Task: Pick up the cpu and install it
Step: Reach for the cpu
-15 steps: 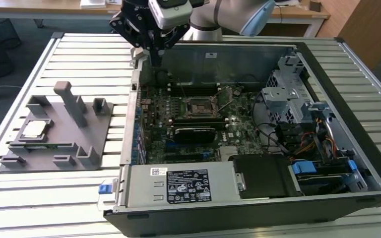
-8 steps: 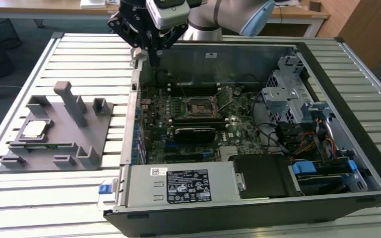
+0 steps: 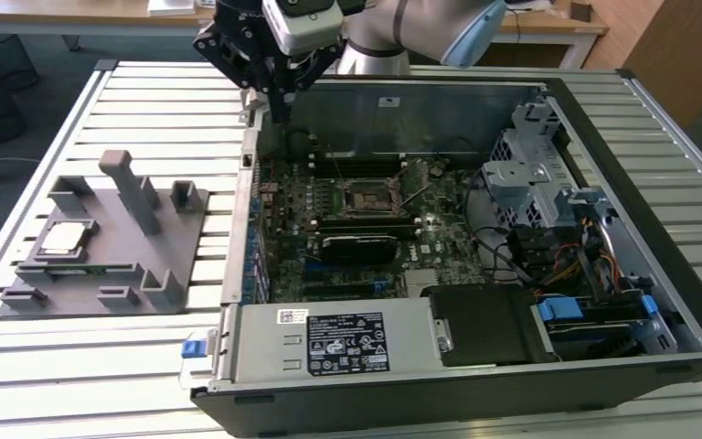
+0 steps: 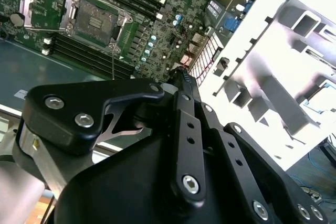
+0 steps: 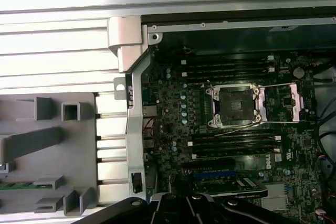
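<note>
Claw (image 3: 282, 114) hangs above the far corner of the open computer case (image 3: 449, 105). Its 2 fingers look pressed together and we see nothing held between them. The chip (image 3: 62, 240) lies flat on the grey holder (image 3: 143, 265) outside the case, well apart from the claw, toward the exterior view's left and nearer that camera. The socket (image 3: 369, 194) lies the other way from the claw, toward that view's right, and looks empty to us.

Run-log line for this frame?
end effector: shut, empty, over case corner | cpu: on grey fixture, not picked up | socket: open, empty
</note>
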Available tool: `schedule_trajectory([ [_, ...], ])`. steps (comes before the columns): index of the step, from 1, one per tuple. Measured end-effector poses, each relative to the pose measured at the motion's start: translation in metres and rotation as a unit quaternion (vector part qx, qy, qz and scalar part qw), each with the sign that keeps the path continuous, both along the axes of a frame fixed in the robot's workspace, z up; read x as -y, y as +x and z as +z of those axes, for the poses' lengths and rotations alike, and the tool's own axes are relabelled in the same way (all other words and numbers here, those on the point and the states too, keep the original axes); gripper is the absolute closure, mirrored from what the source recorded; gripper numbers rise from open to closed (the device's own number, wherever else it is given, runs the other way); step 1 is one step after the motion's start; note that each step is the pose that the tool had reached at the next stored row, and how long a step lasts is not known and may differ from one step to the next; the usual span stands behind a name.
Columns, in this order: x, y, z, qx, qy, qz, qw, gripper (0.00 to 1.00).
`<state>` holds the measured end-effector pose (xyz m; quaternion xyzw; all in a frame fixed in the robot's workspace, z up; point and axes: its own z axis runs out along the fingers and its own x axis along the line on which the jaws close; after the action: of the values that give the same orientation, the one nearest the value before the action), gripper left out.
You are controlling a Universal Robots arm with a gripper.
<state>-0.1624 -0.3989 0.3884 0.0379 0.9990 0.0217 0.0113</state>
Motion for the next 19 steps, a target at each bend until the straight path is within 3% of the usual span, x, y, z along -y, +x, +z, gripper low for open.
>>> schedule_trajectory([
  [19, 0.0, -0.01, -0.0013, -0.0005, 0.0, 0.0, 1.0, 0.89],
])
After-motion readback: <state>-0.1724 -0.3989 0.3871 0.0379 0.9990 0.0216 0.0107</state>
